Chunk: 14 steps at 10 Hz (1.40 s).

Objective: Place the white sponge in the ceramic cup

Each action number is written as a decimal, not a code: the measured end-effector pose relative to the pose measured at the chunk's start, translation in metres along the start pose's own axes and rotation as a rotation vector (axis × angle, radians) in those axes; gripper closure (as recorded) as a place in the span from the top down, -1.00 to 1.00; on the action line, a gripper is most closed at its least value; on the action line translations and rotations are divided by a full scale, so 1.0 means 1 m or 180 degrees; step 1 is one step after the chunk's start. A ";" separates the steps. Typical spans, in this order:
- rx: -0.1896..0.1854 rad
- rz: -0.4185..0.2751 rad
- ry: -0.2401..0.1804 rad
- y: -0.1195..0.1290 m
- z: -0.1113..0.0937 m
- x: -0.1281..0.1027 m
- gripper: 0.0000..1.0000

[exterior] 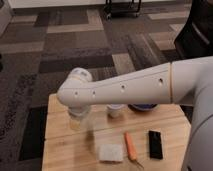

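The white sponge (111, 152) lies flat on the wooden table (60, 150), near its front edge. The ceramic cup (115, 111) stands behind it at the table's far side, its top hidden by my arm. My arm reaches across from the right, and its wrist is over the table's left part. My gripper (88, 129) hangs below the wrist, left of the cup and behind and to the left of the sponge. It holds a clear plastic object.
An orange carrot (131, 146) lies just right of the sponge. A black flat rectangle (155, 144) lies further right. A dark blue plate (143, 107) sits right of the cup, mostly under my arm. Patterned carpet surrounds the table.
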 end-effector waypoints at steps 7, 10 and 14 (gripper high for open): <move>-0.0336 -0.0522 0.0209 -0.001 0.018 0.072 0.30; -0.0476 -0.0830 0.0262 0.013 0.025 0.109 0.30; -0.0639 -0.1116 0.0647 0.029 0.033 0.167 0.30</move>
